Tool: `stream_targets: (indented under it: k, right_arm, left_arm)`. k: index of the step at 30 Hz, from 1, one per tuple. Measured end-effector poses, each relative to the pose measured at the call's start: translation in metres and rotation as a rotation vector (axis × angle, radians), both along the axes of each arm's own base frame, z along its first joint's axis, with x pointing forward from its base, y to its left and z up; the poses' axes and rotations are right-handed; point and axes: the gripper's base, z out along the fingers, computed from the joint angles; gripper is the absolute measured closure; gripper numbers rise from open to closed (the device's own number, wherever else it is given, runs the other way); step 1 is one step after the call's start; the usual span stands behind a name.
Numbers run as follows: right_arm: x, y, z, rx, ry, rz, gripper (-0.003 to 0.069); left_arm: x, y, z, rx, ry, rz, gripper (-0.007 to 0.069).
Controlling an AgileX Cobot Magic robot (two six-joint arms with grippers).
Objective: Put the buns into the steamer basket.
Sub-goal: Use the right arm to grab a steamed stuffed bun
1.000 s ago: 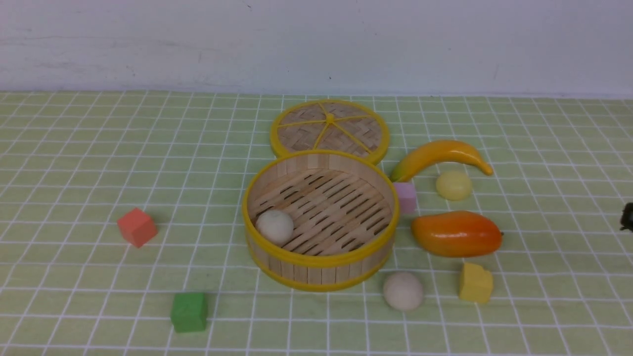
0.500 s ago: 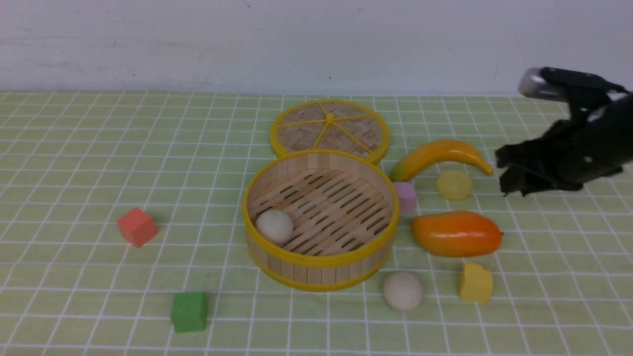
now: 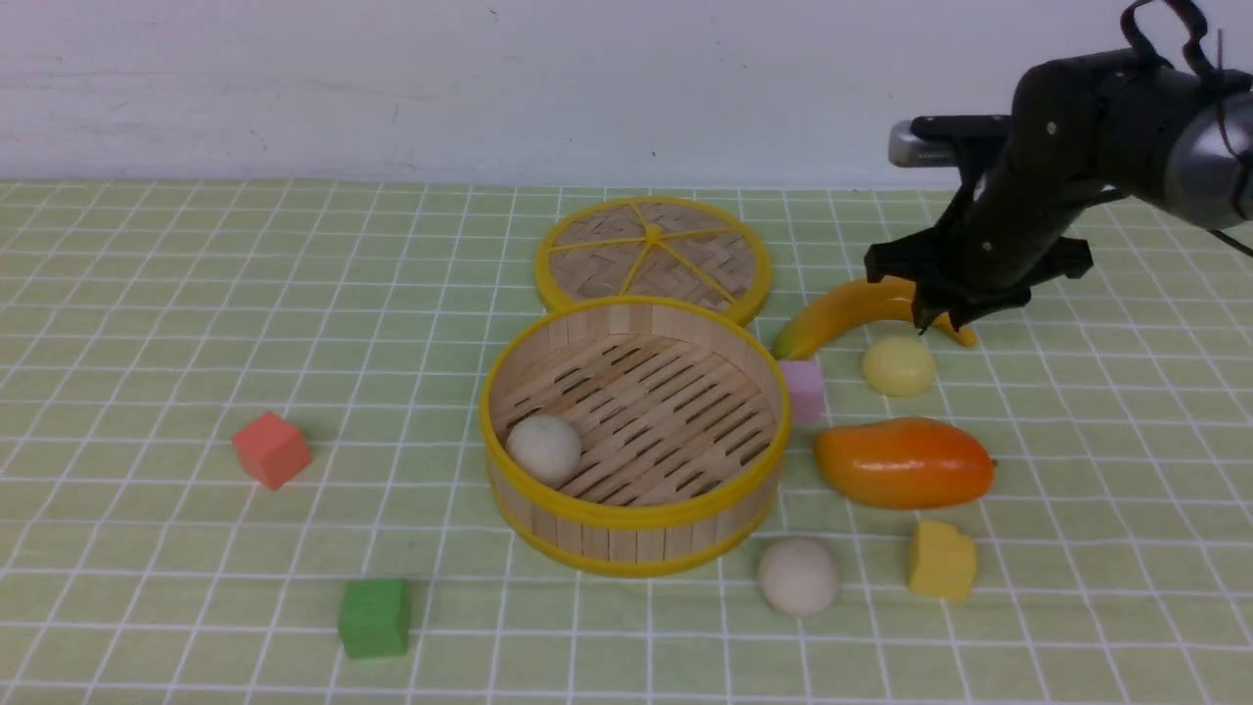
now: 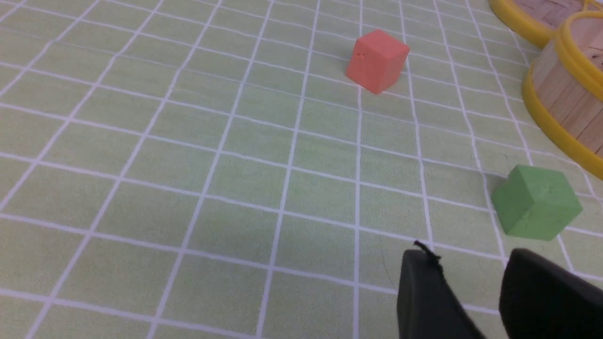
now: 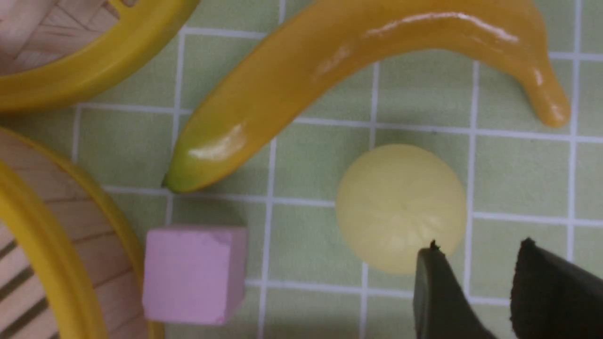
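Success needs the right tool [image 3: 937,318], narrowly spread and empty, widened and centred over the yellow bun [image 3: 899,366] beside the banana [image 3: 842,311].

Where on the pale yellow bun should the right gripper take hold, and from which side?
Its widest part, straight down from above: the pale yellow bun is a smooth low dome with no edge to pinch. The banana curves close behind it and the mango lies in front, so the right gripper likely has most room closing left to right.
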Motion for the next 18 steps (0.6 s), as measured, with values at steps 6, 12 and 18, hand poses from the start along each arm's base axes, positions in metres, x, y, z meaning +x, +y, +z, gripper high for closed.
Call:
stream_targets:
  k: [6, 12, 18]
  right_arm:
    - [0.009, 0.002, -0.015, 0.003, -0.020, 0.001, 0.0418]
    - [0.014, 0.004, -0.022, 0.022, -0.043, -0.003, 0.0418]
    - [0.018, 0.005, -0.045, 0.015, -0.001, -0.004, 0.0418]
  left_arm:
    - [0.000, 0.000, 0.000, 0.000, 0.001, 0.000, 0.0387]
    - [0.000, 0.000, 0.000, 0.000, 0.001, 0.000, 0.0387]
    - [0.000, 0.000, 0.000, 0.000, 0.001, 0.000, 0.0387]
